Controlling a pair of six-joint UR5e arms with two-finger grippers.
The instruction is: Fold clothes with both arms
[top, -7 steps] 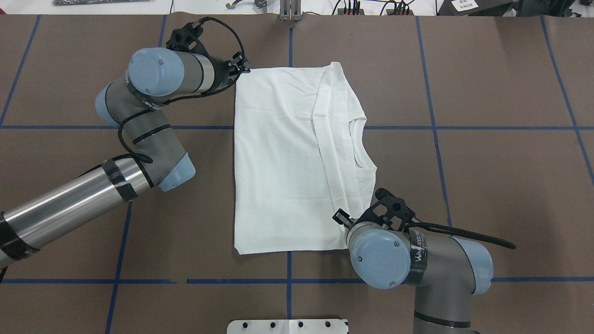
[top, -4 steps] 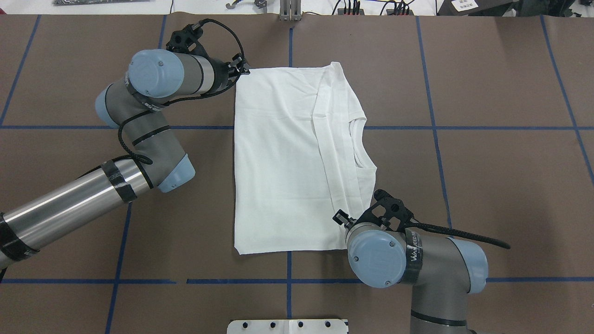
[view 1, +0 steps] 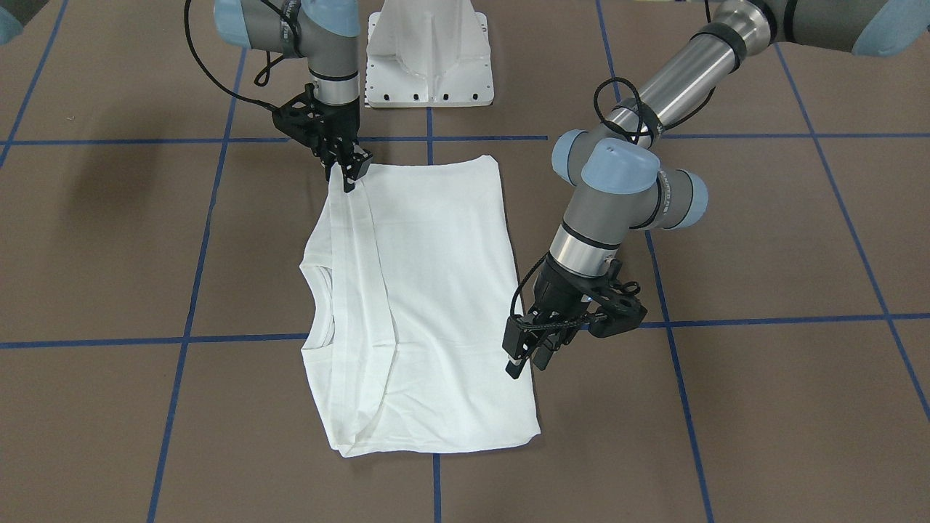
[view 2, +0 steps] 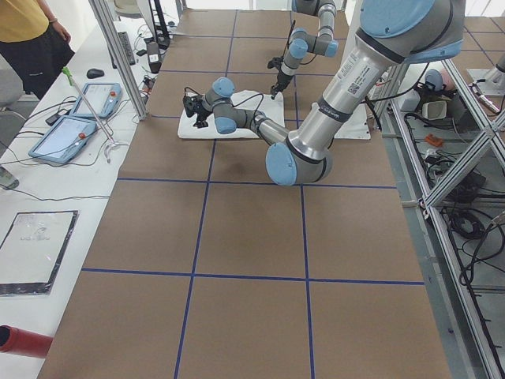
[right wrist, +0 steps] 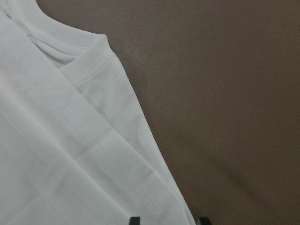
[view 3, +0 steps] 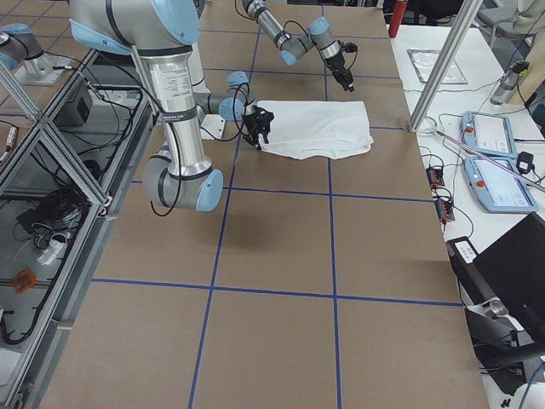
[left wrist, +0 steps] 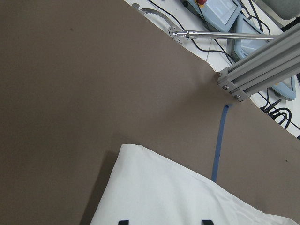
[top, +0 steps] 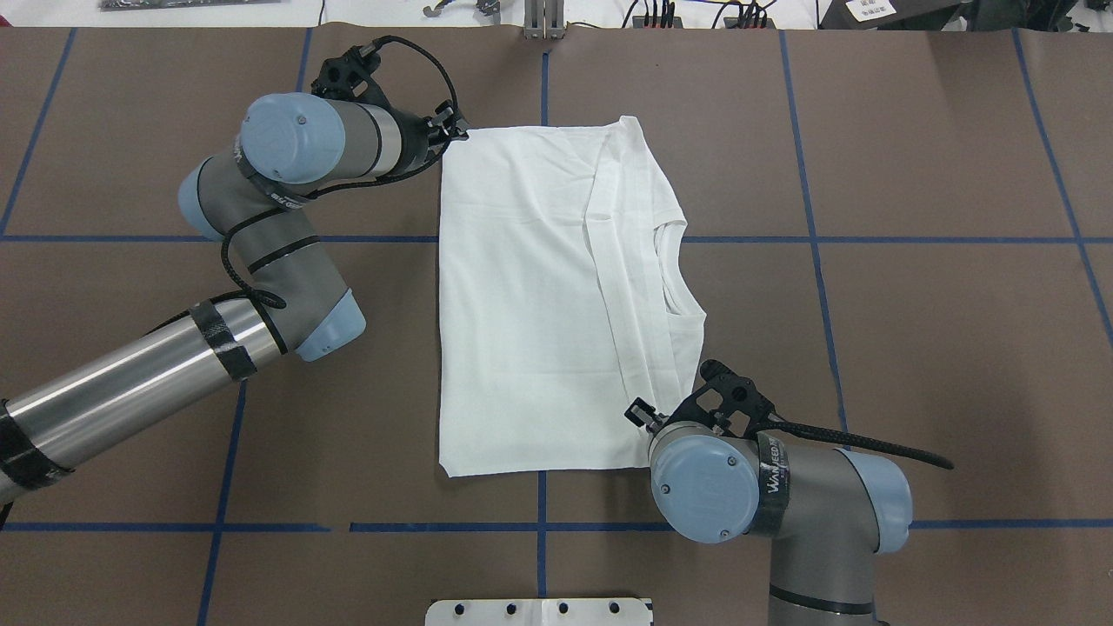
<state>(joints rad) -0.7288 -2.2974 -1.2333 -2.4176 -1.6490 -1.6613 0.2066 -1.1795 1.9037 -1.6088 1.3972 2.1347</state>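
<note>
The clothes, a white shirt [top: 522, 304] [view 1: 429, 305], lie folded in a rectangle on the brown table, sleeves folded in and collar [top: 674, 278] on the robot's right side. My left gripper [view 1: 527, 365] [top: 456, 132] hovers over the far left corner, open; the left wrist view shows the corner [left wrist: 187, 201] ahead of its spread fingertips. My right gripper [view 1: 350, 178] is at the near right shoulder corner, open, its fingers either side of the shirt's edge [right wrist: 70, 154]. The wrist hides its fingertips in the overhead view.
The white pedestal base [view 1: 429, 58] stands at the near edge. Blue tape lines [top: 809, 239] grid the brown table. An aluminium post [left wrist: 258, 70] stands at the far edge. Pendants [view 2: 71, 134] lie on a side bench, with a person [view 2: 28, 31] beside it.
The right arm's wrist has shifted slightly towards the shirt's near right corner. The left arm has barely moved. The shirt lies as before.
</note>
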